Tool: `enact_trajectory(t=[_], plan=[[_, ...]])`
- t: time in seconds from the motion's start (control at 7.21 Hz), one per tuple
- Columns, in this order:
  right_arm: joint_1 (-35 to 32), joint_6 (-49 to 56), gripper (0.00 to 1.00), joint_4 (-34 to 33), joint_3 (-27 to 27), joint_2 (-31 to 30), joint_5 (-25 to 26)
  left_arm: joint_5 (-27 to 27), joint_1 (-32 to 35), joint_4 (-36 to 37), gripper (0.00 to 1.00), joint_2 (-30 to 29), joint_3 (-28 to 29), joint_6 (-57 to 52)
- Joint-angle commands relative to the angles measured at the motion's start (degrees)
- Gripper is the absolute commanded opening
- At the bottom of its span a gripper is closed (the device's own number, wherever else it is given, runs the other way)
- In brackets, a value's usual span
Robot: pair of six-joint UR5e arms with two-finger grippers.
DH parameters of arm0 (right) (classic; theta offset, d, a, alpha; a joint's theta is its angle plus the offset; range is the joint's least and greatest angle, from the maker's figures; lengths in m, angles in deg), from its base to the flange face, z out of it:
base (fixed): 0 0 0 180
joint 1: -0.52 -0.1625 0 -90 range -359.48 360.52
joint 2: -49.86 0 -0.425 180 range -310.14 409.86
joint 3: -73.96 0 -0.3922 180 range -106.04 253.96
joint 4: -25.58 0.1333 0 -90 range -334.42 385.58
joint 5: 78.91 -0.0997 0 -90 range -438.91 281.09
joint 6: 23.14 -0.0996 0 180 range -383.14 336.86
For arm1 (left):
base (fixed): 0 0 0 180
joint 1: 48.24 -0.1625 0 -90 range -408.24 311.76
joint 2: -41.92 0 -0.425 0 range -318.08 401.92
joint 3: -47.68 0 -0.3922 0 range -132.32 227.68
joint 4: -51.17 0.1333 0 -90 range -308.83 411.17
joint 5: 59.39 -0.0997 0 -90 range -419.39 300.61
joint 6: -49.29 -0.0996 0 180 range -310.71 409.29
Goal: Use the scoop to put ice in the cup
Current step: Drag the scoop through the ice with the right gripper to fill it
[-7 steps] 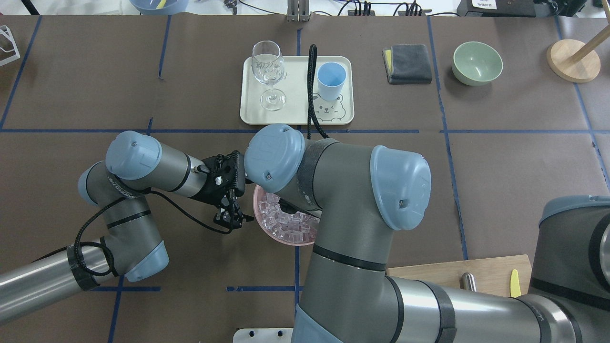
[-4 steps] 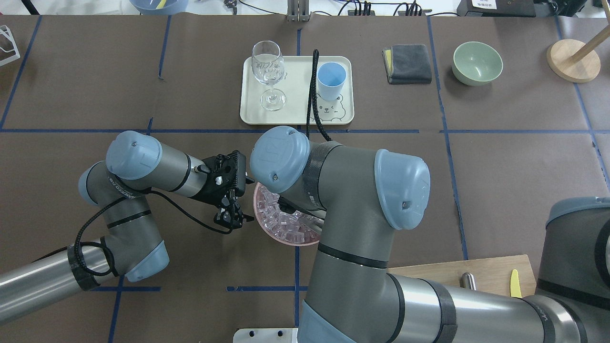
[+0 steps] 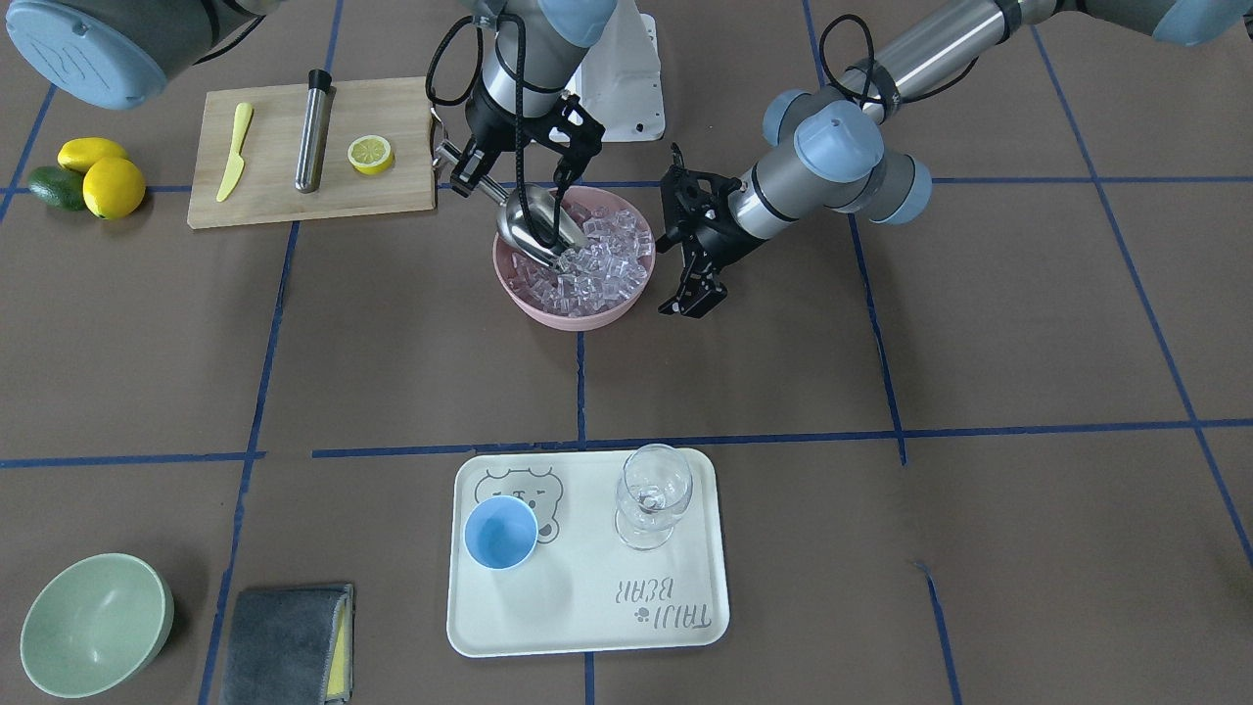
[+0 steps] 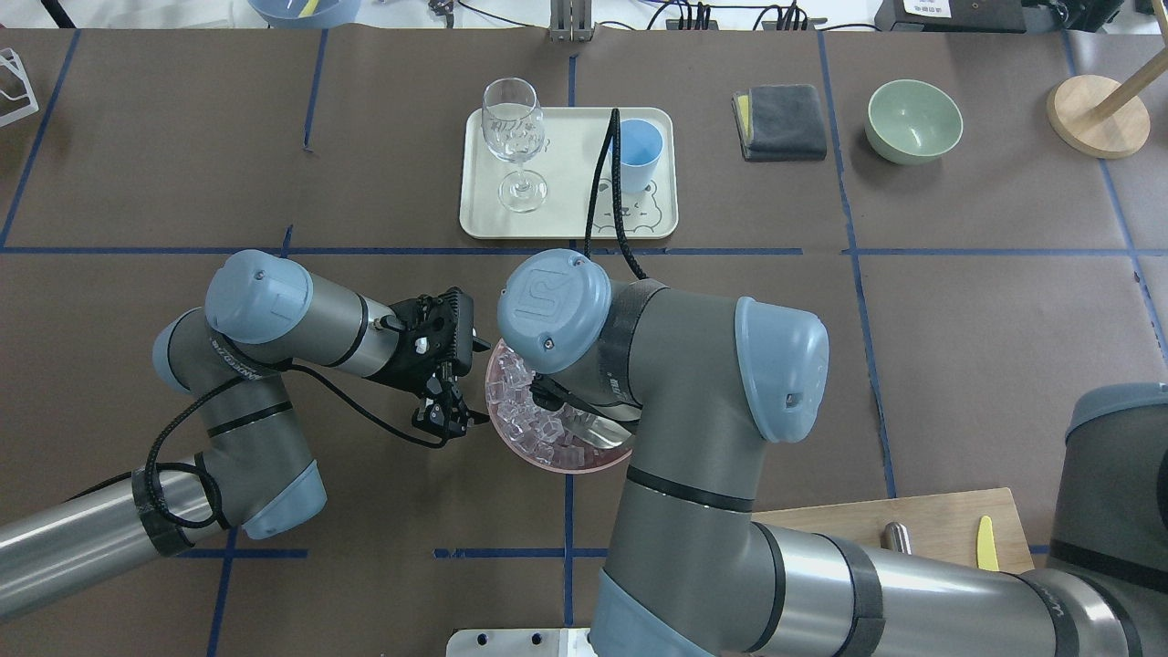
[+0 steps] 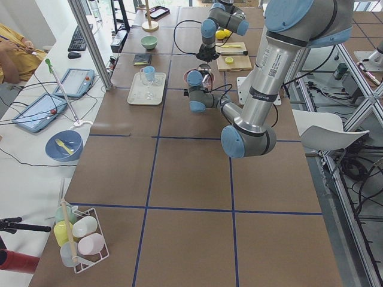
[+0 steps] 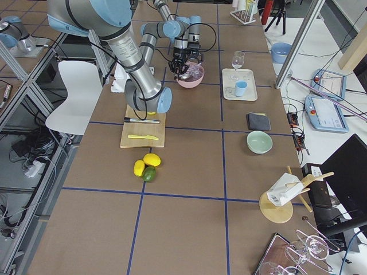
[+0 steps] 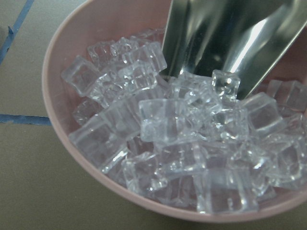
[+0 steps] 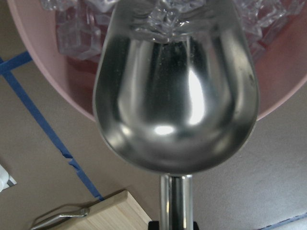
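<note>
The scoop (image 3: 533,230) dips its steel trough into the ice (image 3: 602,259), which is heaped in a pink bowl (image 3: 573,311). My right gripper (image 3: 470,166) is shut on the scoop's rod handle above the bowl's edge. The right wrist view shows the trough (image 8: 175,96) with a few ice pieces at its mouth. The left wrist view shows the ice (image 7: 182,129) and the scoop (image 7: 230,43) close up. My left gripper (image 3: 695,296) is open and empty beside the bowl, its fingertips at the rim. The light-blue cup (image 3: 500,532) stands empty on a cream tray (image 3: 685,607).
A clear wine glass (image 3: 651,494) stands on the tray beside the cup. A wooden board (image 3: 274,196) holds a yellow knife, a steel cylinder and a lemon half. Lemons and an avocado (image 3: 88,176), a green bowl (image 3: 93,622) and a grey cloth (image 3: 284,641) lie further off.
My right arm has come down over the bowl, and the scoop's trough now shows at the bowl's near right rim. The left arm has barely moved.
</note>
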Motion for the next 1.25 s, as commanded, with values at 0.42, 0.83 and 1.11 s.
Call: enact_trajectory(t=[0.42,0.83,1.11], plan=[[-0.33,-0.01,0.0,10.34,-3.19,-6.97,-0.39,0.0,0.0,0.0,1.0,-0.61,0.21,0.0],[-1.82,-0.36,0.0,17.36,-3.63,-10.48,-4.49,0.0,0.0,0.0,1.0,-1.14,0.3,0.0],[-2.09,-0.71,0.0,22.81,-3.98,-13.38,-5.22,0.0,0.0,-0.09,1.0,-1.31,0.21,0.0]])
